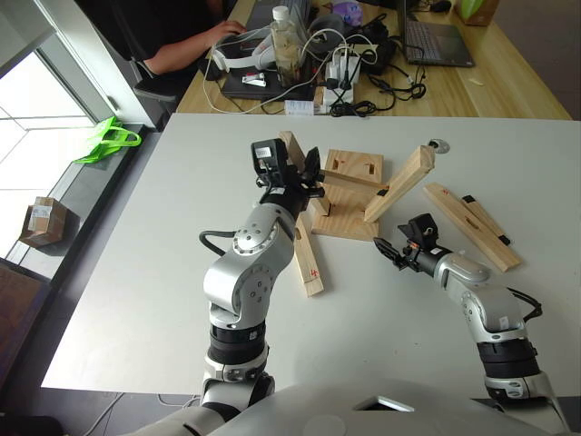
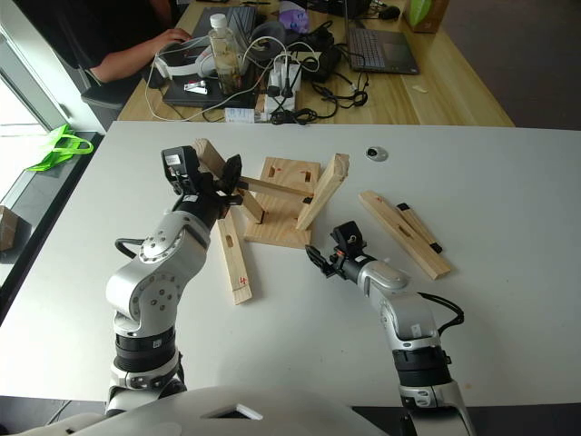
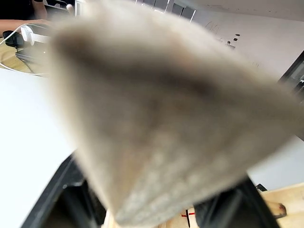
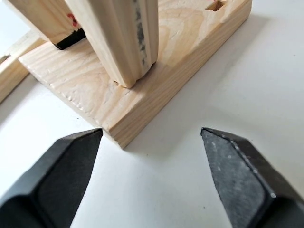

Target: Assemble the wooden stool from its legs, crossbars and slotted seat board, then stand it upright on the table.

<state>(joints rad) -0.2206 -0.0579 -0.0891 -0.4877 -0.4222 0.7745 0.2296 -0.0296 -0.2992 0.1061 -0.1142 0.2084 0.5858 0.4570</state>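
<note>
White table (image 1: 136, 272), stool half-built, seat board (image 1: 349, 220) lying flat at centre.
Left gripper (image 1: 311, 179) at the board's 9 o'clock, jaws clenched on the left leg (image 1: 290, 145), which stands tilted off that edge. Loose leg (image 1: 309, 259) flat on the table at 7 o'clock. Crossbar (image 2: 277, 188) runs over the board to the right leg (image 1: 404, 180), leaning up from the 3 o'clock edge. Right gripper (image 1: 388, 251) at 5 o'clock, jaws released, just off the board's corner, holding nothing. Two loose pieces (image 1: 467, 225) lie farther out toward 3 o'clock.
</note>
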